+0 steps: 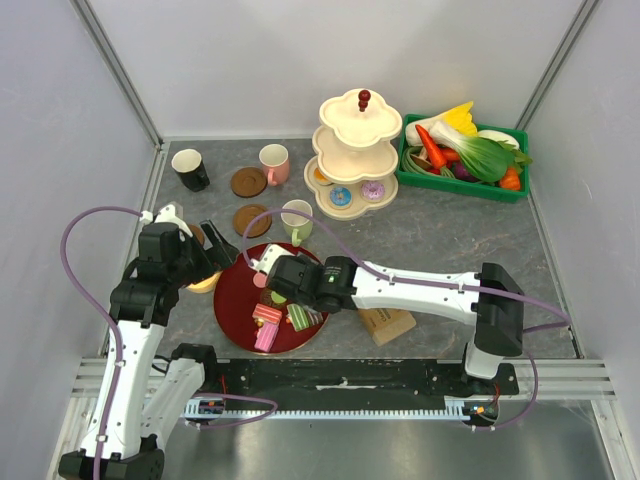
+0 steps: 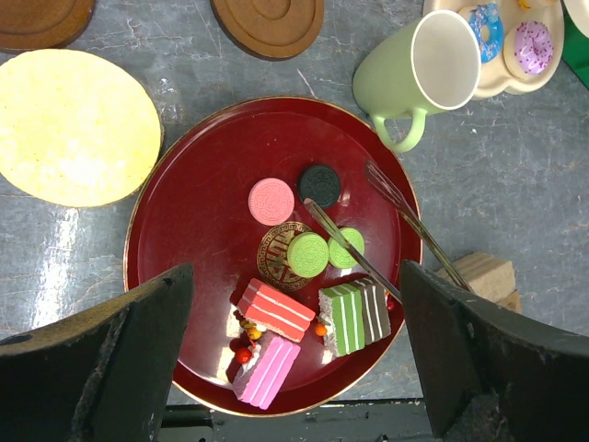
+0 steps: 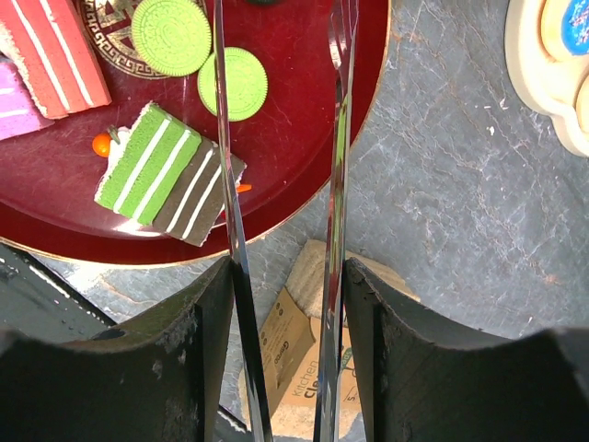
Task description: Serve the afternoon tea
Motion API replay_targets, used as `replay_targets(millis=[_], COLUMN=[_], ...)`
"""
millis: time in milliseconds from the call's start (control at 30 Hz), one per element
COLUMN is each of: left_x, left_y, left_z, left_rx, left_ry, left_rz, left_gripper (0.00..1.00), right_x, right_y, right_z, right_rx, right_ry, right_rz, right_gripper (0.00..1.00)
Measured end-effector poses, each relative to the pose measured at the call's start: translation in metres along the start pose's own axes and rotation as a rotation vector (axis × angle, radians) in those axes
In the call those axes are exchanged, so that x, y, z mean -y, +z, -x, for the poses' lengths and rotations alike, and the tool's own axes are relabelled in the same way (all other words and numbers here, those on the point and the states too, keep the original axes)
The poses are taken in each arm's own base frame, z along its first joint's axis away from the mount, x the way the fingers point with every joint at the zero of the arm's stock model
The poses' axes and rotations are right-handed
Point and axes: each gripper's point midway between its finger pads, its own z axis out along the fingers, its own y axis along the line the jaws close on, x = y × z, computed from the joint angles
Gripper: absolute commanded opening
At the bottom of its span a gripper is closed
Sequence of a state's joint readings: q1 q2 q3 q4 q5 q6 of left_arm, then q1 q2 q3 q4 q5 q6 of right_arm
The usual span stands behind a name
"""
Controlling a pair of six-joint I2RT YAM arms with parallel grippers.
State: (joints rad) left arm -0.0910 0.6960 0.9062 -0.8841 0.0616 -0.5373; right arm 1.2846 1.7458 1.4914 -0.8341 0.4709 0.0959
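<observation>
Only the top view takes in the whole grey marbled desk (image 1: pixel 450 240) and the cream tiered stand (image 1: pixel 358 150) at 1 o'clock. There the right arm (image 1: pixel 420 290) hides about a quarter of the glossy red plate (image 1: pixel 235 300). The left wrist shows its striped cake slices (image 2: pixel 354 318) at 6 o'clock and round macarons (image 2: pixel 271 201) mid-plate. The left claw (image 2: pixel 294 276) gapes wide, empty; the right claw (image 3: pixel 287 276) pinches thin metal tongs (image 3: pixel 225 184).

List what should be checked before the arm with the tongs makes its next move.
1. Tongs gripped by right jaws: ok.
2. Tongs spread open above the plate: ok.
3. Black macaron between the tong tips: cannot tell.
4. Left jaws open, holding nothing: ok.
5. Free room on the stand: ok.
</observation>
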Motion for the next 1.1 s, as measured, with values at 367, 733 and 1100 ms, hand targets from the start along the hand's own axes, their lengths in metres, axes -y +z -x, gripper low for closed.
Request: replay_targets(millis=[367, 733, 1100], left_x=[0.0, -0.001, -0.001], left_y=[0.0, 0.001, 0.001], left_z=[0.0, 0.0, 0.0], left_rx=[-0.002, 0.0, 0.0], left_ry=[0.0, 0.001, 0.001], left_rz=[0.002, 0.004, 0.004], left_gripper=[0.98, 0.98, 0.98], right_x=[-0.007, -0.008, -0.008], right_y=[0.005, 0.015, 0.02], right_z=[0.001, 0.002, 0.002], right_rx=[-0.009, -0.024, -0.03], right_ry=[-0.059, -0.073, -0.071], right_rz=[0.003, -0.019, -0.022], right_gripper=[0.56, 0.54, 0.51])
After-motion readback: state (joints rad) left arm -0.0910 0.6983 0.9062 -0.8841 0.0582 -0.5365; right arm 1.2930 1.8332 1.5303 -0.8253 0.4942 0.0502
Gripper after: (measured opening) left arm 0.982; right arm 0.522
